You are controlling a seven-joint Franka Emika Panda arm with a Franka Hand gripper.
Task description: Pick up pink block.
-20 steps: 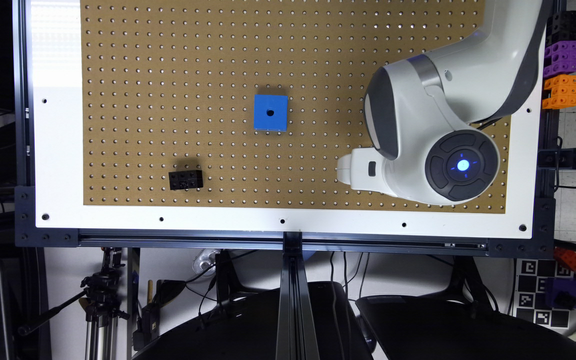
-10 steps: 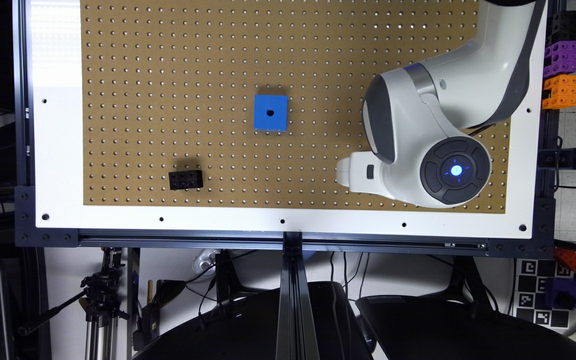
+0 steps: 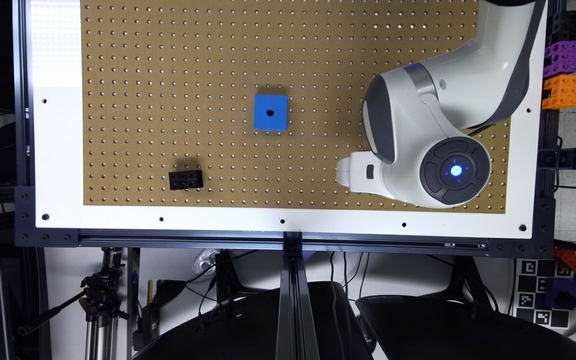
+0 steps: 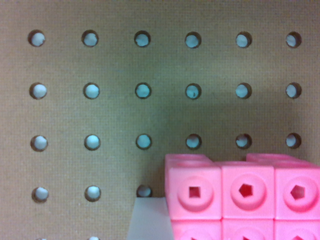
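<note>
The robot's gripper (image 3: pixel 350 172) appears in the exterior view as a small white part sticking out of the bulky white wrist, low over the brown pegboard (image 3: pixel 168 75) near that view's lower right; whether its fingers are spread or pressed together cannot be told. A round dark cap with a glowing blue light sits on the arm just beside it.

In the wrist view, the pink block (image 4: pixel 245 197) is very close to the camera, lying on the pegboard. Its facing side shows a row of round sockets with angular holes, and a second row is partly cut off by the frame edge. A pale flat patch lies beside the block, touching its corner; what it is cannot be told.

In the exterior view, a blue cube (image 3: pixel 270 112) with one hole sits near the middle of the pegboard, well apart from the arm. A black brick (image 3: pixel 185 179) lies toward the exterior view's lower left, near the board's white border (image 3: pixel 58 150)
</note>
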